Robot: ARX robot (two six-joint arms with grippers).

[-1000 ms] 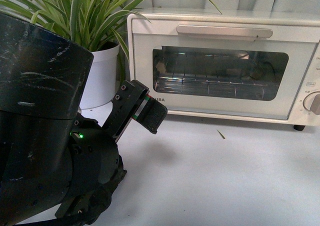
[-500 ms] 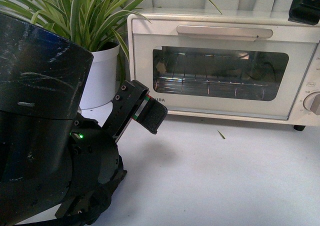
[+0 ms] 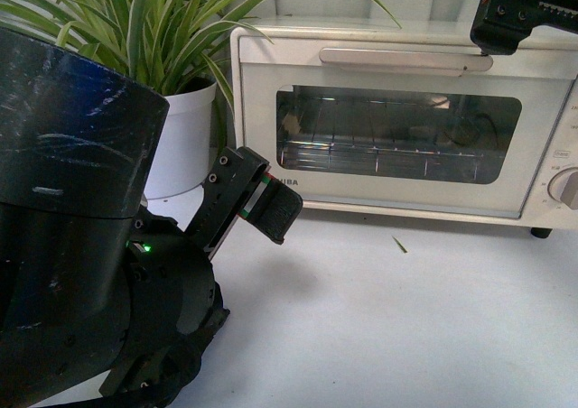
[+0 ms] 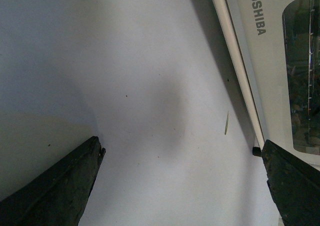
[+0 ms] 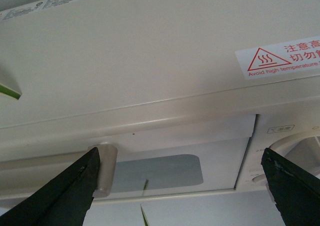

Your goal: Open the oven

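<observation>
The cream-white oven (image 3: 397, 128) stands at the back of the table with its glass door shut. Its long bar handle (image 3: 406, 59) runs along the door's top. My right gripper (image 3: 519, 15) is open and empty, above the oven's top right corner, over the handle's right end. The right wrist view looks down on the oven top (image 5: 150, 51) and the handle's end (image 5: 102, 168), with the gripper (image 5: 180, 186) open wide. My left gripper (image 3: 271, 205) is open and empty, low by the oven's lower left corner. The left wrist view shows it (image 4: 182, 186) over bare table beside the door (image 4: 270, 61).
A spider plant in a white pot (image 3: 181, 137) stands left of the oven. A small leaf scrap (image 3: 398, 242) lies on the white table (image 3: 406, 318) in front of the door. A round knob (image 3: 567, 187) sits at the oven's right. A heat warning sticker (image 5: 285, 58) is on the oven top.
My right gripper has come into view at the top right and moved left and down over the oven's top, toward the handle's right end. The left arm has not moved.
</observation>
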